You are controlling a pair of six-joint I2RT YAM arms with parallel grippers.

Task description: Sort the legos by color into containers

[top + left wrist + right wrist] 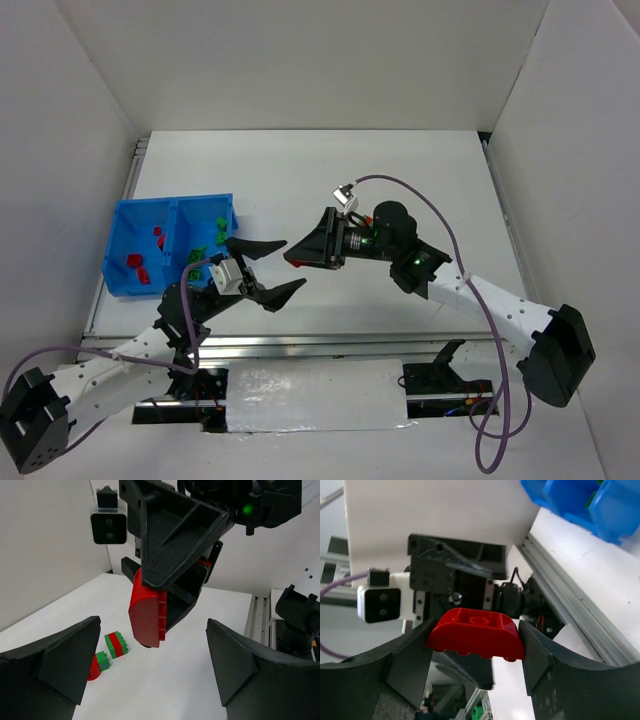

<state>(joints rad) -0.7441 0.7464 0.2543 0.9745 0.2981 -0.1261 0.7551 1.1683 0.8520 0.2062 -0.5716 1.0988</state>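
Our right tool [476, 647] is pinching a red brick [147, 614] with a rounded top. The right wrist view shows both fingers pressed against its two ends, with the studs facing down in that picture. The brick hangs in the air above the white bench [400, 180], off to the right of the blue bin [122, 225] and not touching anything else.

The left tool [294, 264] is spread wide. In its own wrist view the brick sits out front in the gap between the two fingers, clear of both.

In the top view, the bin sits at the left side of the bench. Its left compartment [128, 243] has a few red pieces [158, 238] in it and its right compartment [196, 226] has a few green pieces [221, 222].

Two loose bits show up on the bench in the left wrist view — a red-and-green striped piece [116, 645], and just beside it a green-on-red piece [98, 663] that's partly hidden behind the left finger. We can't tell whether those two are touching each other.
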